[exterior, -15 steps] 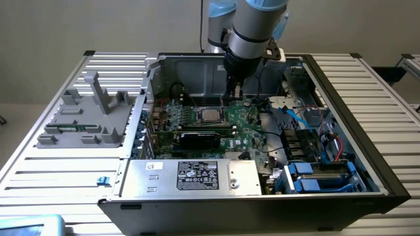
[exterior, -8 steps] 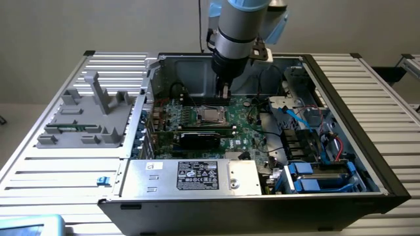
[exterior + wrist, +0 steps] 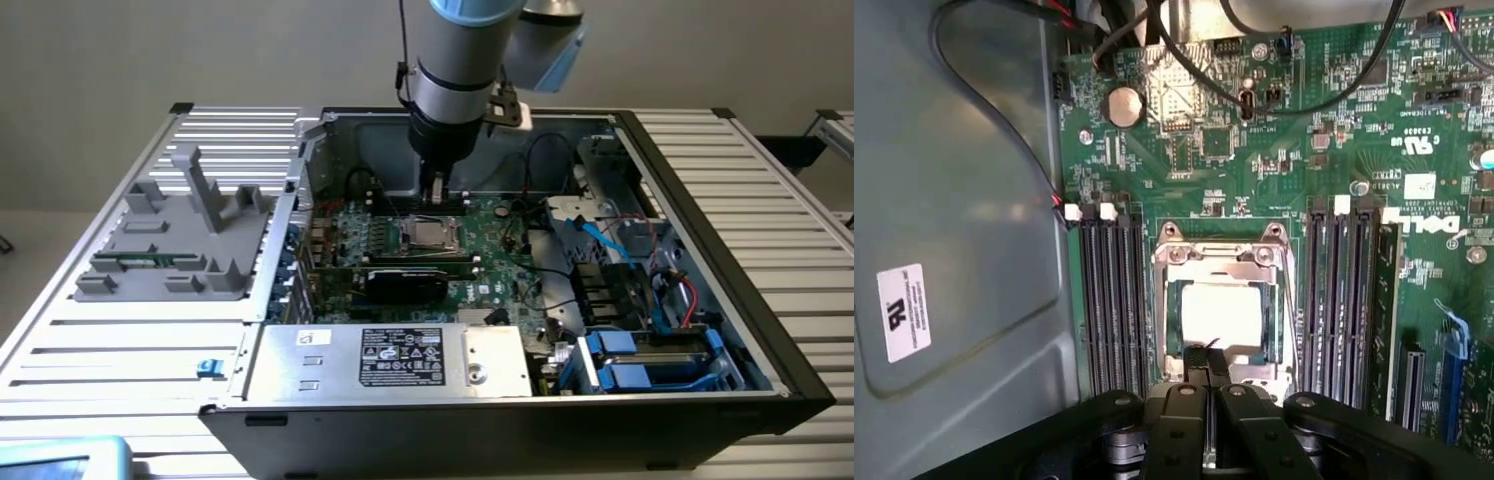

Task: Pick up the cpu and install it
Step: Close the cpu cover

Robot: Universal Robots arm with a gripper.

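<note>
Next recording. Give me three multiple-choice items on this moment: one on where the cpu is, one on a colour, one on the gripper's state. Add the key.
1. Where does the cpu lie?
A. In the socket
B. On the grey tray
C. On the labelled silver box

2. What colour is the motherboard?
A. Red
B. Green
C. White

3. How is the gripper set?
A. Spread wide
B. Shut
C. Clamped on a black cable

Key: 1 A, the socket's metal frame surrounds the cpu. 2 B, the board is green throughout. 3 B, the fingers meet with no gap in the wrist view.
</note>
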